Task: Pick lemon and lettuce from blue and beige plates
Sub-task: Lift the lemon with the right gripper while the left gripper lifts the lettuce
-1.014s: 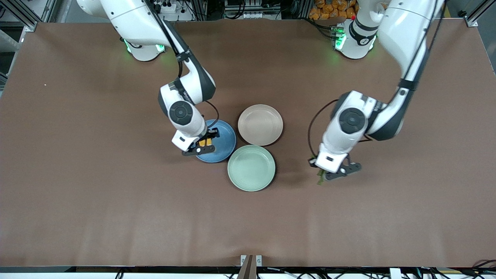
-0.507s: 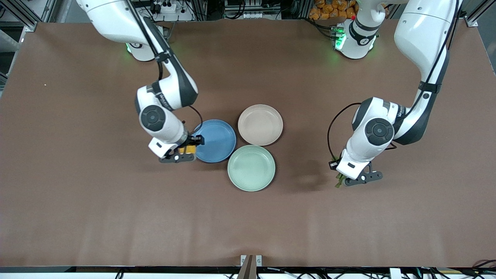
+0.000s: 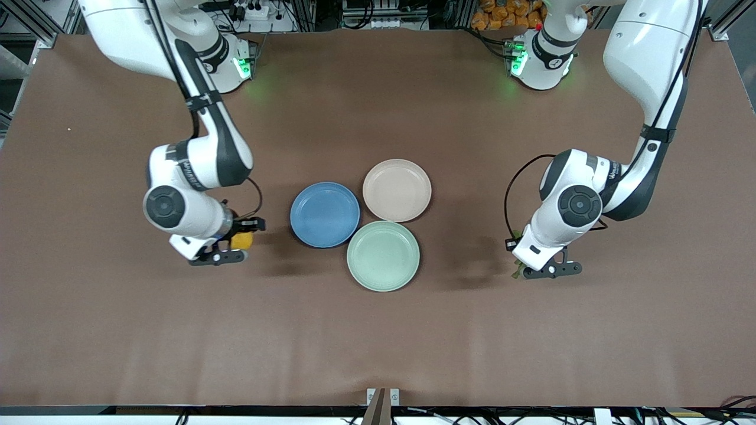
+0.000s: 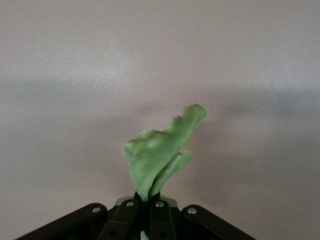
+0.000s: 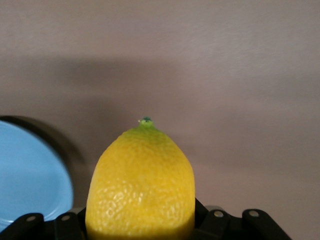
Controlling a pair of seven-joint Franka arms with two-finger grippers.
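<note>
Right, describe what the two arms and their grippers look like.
Both arms have glossy white shells with black joint sections and round dark grey caps at the wrists. A loose black cable loops beside each wrist. Green lights glow at both bases. The left gripper and right gripper have white bodies with black fingers; the wrist views show black linkages with small silver screws.

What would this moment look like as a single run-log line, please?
right gripper: shut on lemon, over bare table | left gripper: shut on lettuce, over bare table | blue plate, beige plate: empty
</note>
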